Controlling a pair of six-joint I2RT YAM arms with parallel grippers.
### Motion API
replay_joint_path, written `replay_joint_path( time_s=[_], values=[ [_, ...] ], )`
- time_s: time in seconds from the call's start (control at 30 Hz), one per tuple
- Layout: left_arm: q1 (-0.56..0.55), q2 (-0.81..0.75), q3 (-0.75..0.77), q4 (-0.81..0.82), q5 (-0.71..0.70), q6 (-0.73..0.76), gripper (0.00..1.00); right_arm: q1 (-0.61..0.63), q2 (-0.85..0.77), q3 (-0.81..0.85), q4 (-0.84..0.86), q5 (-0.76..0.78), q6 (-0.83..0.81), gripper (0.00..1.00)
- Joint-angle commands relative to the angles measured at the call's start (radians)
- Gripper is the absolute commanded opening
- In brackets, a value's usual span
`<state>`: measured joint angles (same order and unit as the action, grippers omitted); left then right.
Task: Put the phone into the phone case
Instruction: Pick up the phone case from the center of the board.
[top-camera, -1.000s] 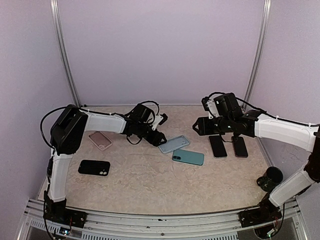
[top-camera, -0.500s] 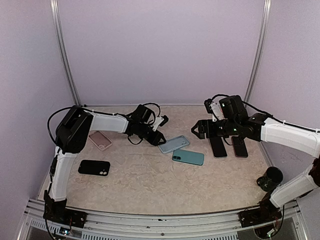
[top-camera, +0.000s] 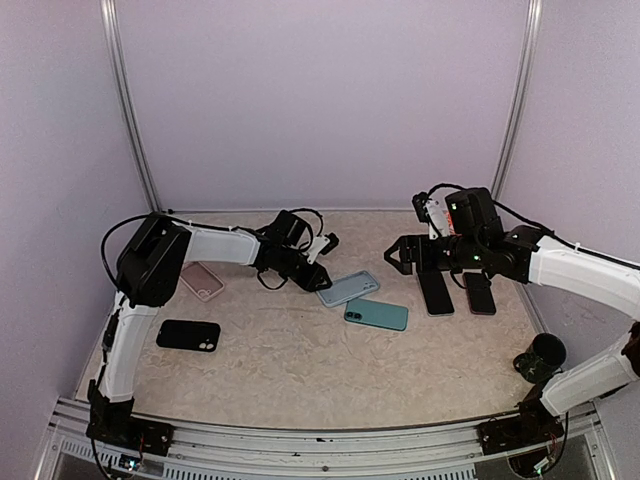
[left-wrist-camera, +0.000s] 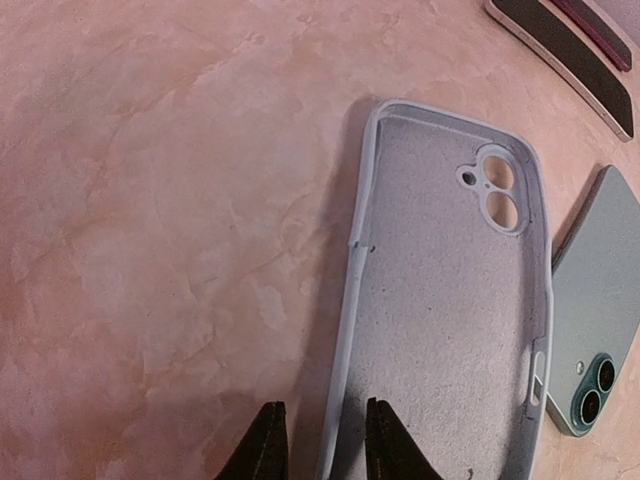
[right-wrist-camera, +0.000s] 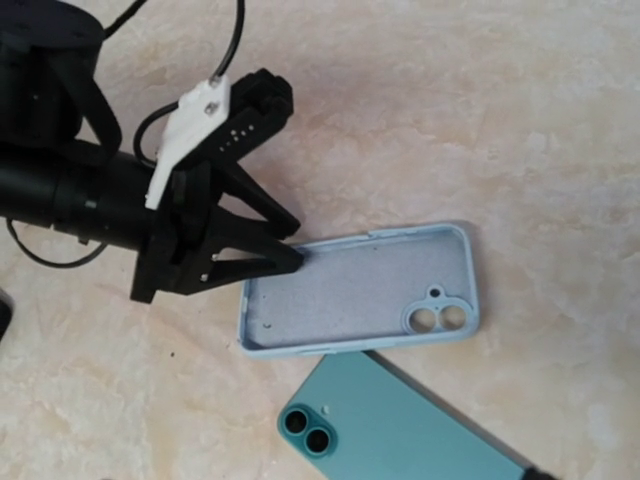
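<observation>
The left gripper (left-wrist-camera: 325, 448) is set low over the bench (left-wrist-camera: 150, 200). Its fingers (left-wrist-camera: 268, 450) are narrowly parted and straddle one long rim of the light blue phone case (left-wrist-camera: 450, 330). A sliver of gap is seen on each side of that rim, so nothing is pinched.

The case lies open side up and runs straight away from the gripper, with the camera cut-out at its far end. The teal phone (left-wrist-camera: 590, 320) lies back up just beyond the case's other long edge, on the side away from the gripper. Whether the two touch cannot be told. Bare bench is left on the outer side of the gripper, away from the case.

The right gripper (top-camera: 397, 255) is held above the bench across the case, well apart from the left gripper. It is spread wide. Two dark phones (top-camera: 436, 292) lie behind it, under its arm.
</observation>
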<state>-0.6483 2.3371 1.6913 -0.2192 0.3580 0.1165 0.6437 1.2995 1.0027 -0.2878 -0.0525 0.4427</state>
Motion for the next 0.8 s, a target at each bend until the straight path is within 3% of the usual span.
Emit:
replay_joint_path(
  time_s=[0.0, 0.4, 0.6, 0.77],
  values=[
    [0.001, 0.026, 0.026, -0.015, 0.022, 0.001, 0.25, -0.001, -0.019, 0.007, -0.004, -0.001, -0.004, 0.86],
    [-0.001, 0.015, 0.01, 0.012, -0.03, -0.033, 0.01, -0.001, -0.016, 0.005, 0.001, 0.0, -0.003, 0.88],
    [-0.003, -0.033, -0.019, 0.083, -0.092, -0.11, 0.0, -0.002, -0.014, -0.003, 0.004, 0.001, -0.003, 0.88],
    [-0.014, -0.087, -0.054, 0.119, -0.262, -0.217, 0.0, -0.002, -0.016, -0.007, 0.002, 0.009, -0.004, 0.88]
  ],
)
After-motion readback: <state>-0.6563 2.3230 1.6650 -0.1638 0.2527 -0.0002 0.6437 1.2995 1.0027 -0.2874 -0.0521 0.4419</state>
